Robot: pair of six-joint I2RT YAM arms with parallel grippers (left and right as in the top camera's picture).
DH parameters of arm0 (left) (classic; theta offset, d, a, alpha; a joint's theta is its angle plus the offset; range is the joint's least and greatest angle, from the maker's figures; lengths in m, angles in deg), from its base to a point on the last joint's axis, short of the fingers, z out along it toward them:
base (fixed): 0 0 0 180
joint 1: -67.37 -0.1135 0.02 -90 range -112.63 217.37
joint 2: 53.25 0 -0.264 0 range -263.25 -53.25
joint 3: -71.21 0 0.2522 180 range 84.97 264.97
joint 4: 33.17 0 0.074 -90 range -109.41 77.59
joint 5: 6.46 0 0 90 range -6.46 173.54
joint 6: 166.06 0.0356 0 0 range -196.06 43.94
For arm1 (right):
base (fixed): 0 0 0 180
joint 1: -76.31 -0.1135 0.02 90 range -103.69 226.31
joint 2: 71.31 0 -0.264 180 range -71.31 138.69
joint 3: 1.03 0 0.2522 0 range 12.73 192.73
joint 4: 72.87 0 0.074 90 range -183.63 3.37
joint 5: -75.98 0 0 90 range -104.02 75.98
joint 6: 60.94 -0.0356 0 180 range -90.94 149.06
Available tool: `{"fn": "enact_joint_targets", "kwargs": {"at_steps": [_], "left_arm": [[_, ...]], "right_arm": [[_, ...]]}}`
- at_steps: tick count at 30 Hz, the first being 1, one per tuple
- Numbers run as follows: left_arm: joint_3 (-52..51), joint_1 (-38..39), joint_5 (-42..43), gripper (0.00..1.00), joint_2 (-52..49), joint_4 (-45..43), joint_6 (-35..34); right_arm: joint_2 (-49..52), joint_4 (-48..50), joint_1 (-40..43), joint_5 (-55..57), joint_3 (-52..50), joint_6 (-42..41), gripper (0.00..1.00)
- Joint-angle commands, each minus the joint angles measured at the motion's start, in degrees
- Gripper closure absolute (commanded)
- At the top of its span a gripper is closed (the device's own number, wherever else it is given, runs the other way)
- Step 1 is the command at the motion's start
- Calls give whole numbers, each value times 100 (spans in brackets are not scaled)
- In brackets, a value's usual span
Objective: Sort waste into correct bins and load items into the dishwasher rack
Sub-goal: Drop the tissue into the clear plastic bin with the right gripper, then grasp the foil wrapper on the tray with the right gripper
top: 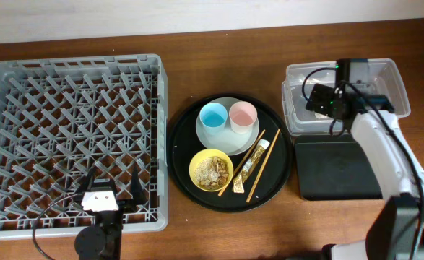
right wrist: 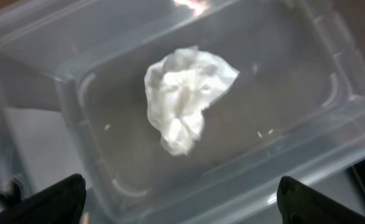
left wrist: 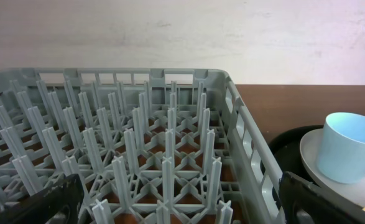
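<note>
- Brown wooden surface point(top: 219, 72) carries the grey rack point(top: 74, 137) and the clear tub point(top: 396, 87).
- Inside this tub lies a white tissue point(right wrist: 185, 99).
- Above it the right jaws are spread; the left jaws are spread over the rack.

Overhead straight down, whole table point(top: 219, 36); L wrist low across rack point(left wrist: 126, 74), R wrist close over tub point(right wrist: 294, 118), both in overhead
</note>
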Motion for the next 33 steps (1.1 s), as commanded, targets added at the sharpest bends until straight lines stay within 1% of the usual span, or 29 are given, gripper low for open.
{"fn": "enact_joint_targets", "kwargs": {"at_steps": [1, 2, 4, 6, 7, 9, 10, 11, 13, 14, 15, 17, 18, 20, 22, 23, 26, 29, 31, 33], "left_arm": [[-24, 26, 61, 1, 24, 7, 85], [-24, 26, 61, 1, 24, 7, 85], [-24, 26, 61, 1, 24, 7, 85], [-24, 26, 61, 1, 24, 7, 85], [-24, 26, 61, 0, 24, 7, 85], [-24, 26, 61, 1, 24, 7, 85], [-24, 26, 61, 1, 24, 9, 85], [-24, 26, 61, 0, 24, 7, 85], [-24, 26, 61, 1, 24, 9, 85], [-24, 26, 61, 1, 24, 7, 85], [-24, 26, 61, 1, 24, 7, 85], [-24, 26, 61, 0, 24, 7, 85], [-24, 26, 61, 1, 24, 7, 85], [-24, 26, 61, 1, 24, 7, 85], [-24, 26, 61, 1, 24, 9, 85], [-24, 26, 61, 1, 24, 7, 85], [-24, 26, 61, 1, 24, 7, 85], [-24, 26, 61, 1, 24, 7, 85], [-24, 26, 61, 1, 24, 7, 85], [-24, 26, 61, 1, 24, 7, 85]], "right_arm": [[-951, -466, 55, -914, 726, 2, 1], [-1080, -586, 55, -1298, 826, 2, 1], [-1513, -800, 55, -2887, 997, 2, 1], [-1759, -970, 52, -3783, 997, 4, 2], [-1952, -1318, 52, -4304, 997, 4, 3], [-2033, -1910, -7, -4478, 992, 0, 35], [-2031, -2315, -116, -4470, 986, -37, 48], [-2015, -2566, -223, -4472, 955, -55, 51], [-1987, -2885, -514, -4457, 822, -72, 64], [-1980, -2920, -726, -4450, 678, -166, 67], [-1978, -2868, -1027, -4358, 466, -415, 67], [-1967, -2728, -1456, -3812, 162, -960, 66], [-1952, -2538, -1921, -2944, -164, -1613, 63], [-1928, -2273, -2391, -2096, -501, -2282, 59], [-1867, -1834, -2933, -1427, -901, -3060, 58], [-1827, -1596, -3134, -1283, -1060, -3283, 58], [-1563, -756, -3748, -901, -1523, -3705, 58], [-1056, -605, -4100, -214, -1620, -4175, 58], [-671, -518, -4148, 131, -1620, -4343, 58], [-380, -369, -4131, 232, -1620, -4358, 58]]}}
